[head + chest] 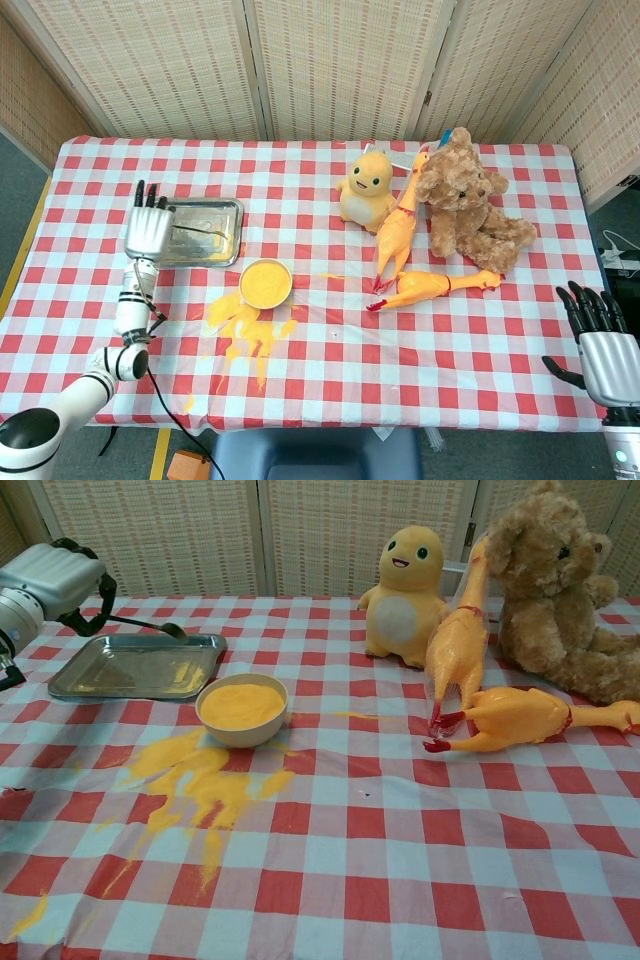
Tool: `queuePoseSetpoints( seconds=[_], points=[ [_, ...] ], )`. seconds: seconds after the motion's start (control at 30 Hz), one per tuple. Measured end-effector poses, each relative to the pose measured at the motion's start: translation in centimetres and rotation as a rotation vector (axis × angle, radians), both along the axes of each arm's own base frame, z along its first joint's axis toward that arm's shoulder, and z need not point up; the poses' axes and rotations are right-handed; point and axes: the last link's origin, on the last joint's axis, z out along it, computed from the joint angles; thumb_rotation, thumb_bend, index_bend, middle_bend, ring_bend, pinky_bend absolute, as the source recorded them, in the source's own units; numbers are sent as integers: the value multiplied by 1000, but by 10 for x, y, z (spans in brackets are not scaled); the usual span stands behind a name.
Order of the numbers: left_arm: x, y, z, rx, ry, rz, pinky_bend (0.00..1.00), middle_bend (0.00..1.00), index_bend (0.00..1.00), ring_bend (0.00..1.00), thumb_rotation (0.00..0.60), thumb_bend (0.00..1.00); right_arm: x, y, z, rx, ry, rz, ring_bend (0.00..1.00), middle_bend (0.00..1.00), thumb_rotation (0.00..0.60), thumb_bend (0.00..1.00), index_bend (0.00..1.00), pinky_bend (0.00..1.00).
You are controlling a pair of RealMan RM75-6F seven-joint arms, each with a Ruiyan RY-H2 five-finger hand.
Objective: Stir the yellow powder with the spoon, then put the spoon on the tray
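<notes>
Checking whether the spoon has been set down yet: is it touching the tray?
Cannot tell. In the chest view the spoon held by the left robot hand hangs over the tray's far rim; no clear gap or contact shows.

Your left hand [150,226] has a silver-grey metal back and black fingers [150,196]. A white, segmented forearm [132,305] runs down from it, ringed with black bands, and a thin black cable [158,395] loops beside it. Your right hand [603,348] has the same silver-grey back and black fingers.
</notes>
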Motion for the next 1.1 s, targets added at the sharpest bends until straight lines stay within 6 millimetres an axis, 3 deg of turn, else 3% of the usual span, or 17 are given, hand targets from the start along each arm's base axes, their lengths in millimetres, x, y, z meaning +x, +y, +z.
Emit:
queuePoseSetpoints(
  seconds=[0.2,0.37,0.5,0.6,0.67,0.7,0.83,0.9,1.1],
  points=[
    [-39,13,16,0,52,143,0,331,835,90,600,781,-3,-3,-4,1,17,-20,0,0,600,74,0,0],
    [-54,9,2,-67,68,219,0,331,814,94,600,768,0,-3,-7,1,22,-13,0,0,600,74,0,0],
    [-55,7,-6,-88,56,228,0,330,777,93,600,742,0,-3,-8,4,23,-13,0,0,600,74,0,0],
    [-52,7,-9,-86,49,216,0,324,673,94,600,712,-1,-4,-9,10,24,-15,0,0,600,74,0,0],
    [-49,8,-11,-89,40,210,0,312,530,94,600,650,0,-4,-9,10,23,-14,0,0,600,74,0,0],
    [-48,8,-12,-90,36,209,0,298,396,91,600,604,0,-4,-8,10,23,-14,0,0,600,74,0,0],
    [-45,8,-16,-95,21,209,0,238,59,63,600,531,0,-3,-7,5,20,-10,0,0,600,74,0,0],
    [-45,8,-18,-106,13,217,0,207,0,41,600,505,1,-2,-6,4,19,-7,0,0,600,75,0,0],
    [-40,5,-25,-121,-14,186,8,111,0,3,600,464,3,2,-5,7,10,7,0,0,600,74,0,0]
  ],
)
